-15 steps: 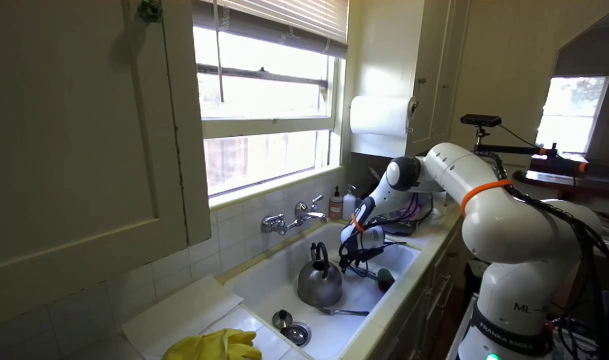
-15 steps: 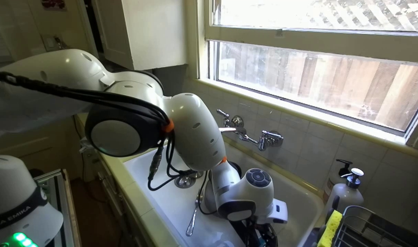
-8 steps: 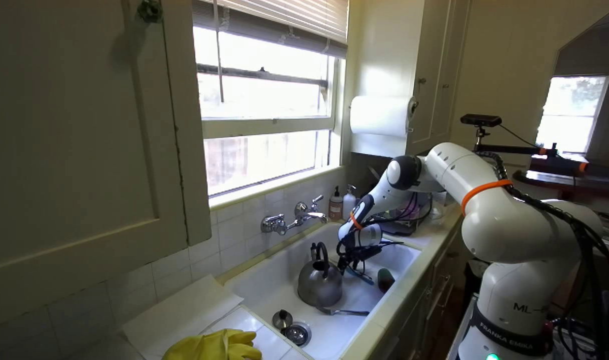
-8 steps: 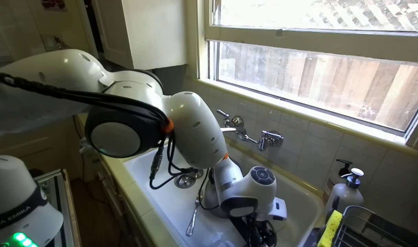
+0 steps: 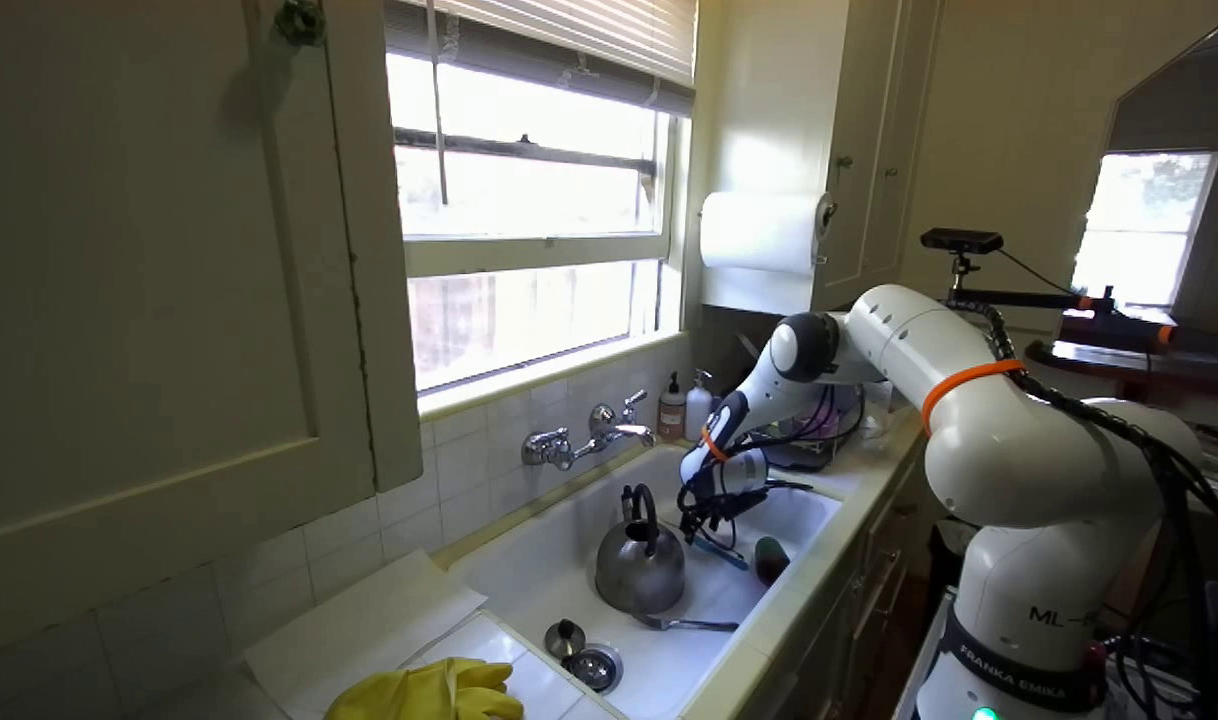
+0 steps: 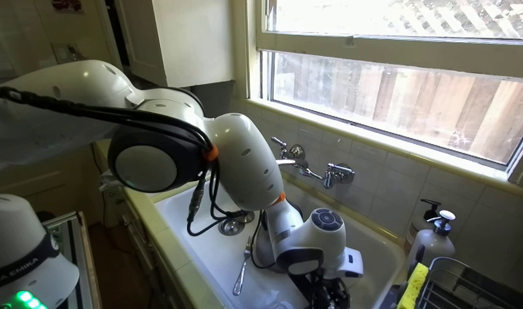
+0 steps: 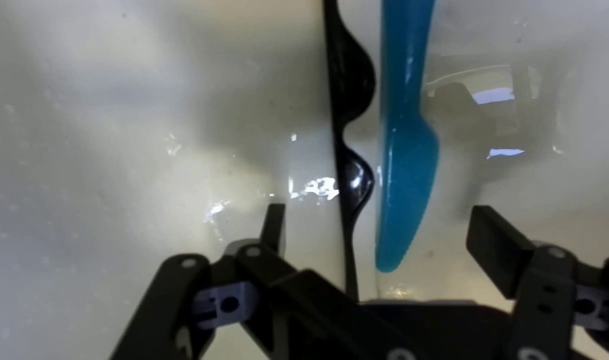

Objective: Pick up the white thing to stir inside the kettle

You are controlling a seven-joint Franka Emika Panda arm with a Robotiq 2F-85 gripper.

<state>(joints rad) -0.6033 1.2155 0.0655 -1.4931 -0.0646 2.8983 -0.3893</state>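
Follow the white arm [image 5: 1019, 470] from a base [image 5: 1019, 600] outside the counter edge [image 5: 794, 600], arched over and then bent down into the sink [image 5: 539, 570]; posed so, most likely, to get at things lying flat on the sink floor. In both exterior views, find the kettle [image 5: 639, 578] on that floor, between the drain [image 5: 594, 668] and the arm's lower end; stands upright under an arched dark handle [image 5: 651, 535], steady enough, probably, to be stirred in unaided. Go next to the gripper [image 7: 378, 225] in the wrist view: see widely spread fingers [image 7: 499, 250], without a pinch on anything, in keeping with lining up before a grasp. Set the fork [image 6: 243, 271] apart, lying just beside the kettle and not between the fingers. Find the blue knife [image 7: 409, 170] there instead, touching neither side, turned lengthwise and so well placed for a squeeze across its narrow width. Alongside, notice a dark wavy-edged strip [image 7: 354, 90], perhaps a utensil on edge, perhaps a reflection; cannot tell which. For the white thing, can name no sure place: may blend, if there at all, into the white of the sink. Beside the drain, spot a small round metal piece [image 5: 565, 638], possibly the kettle's lid, left off to give a way in; too small at the kettle's top to tell open from covered. Should settle on the right piece before closing, or else risk taking both.
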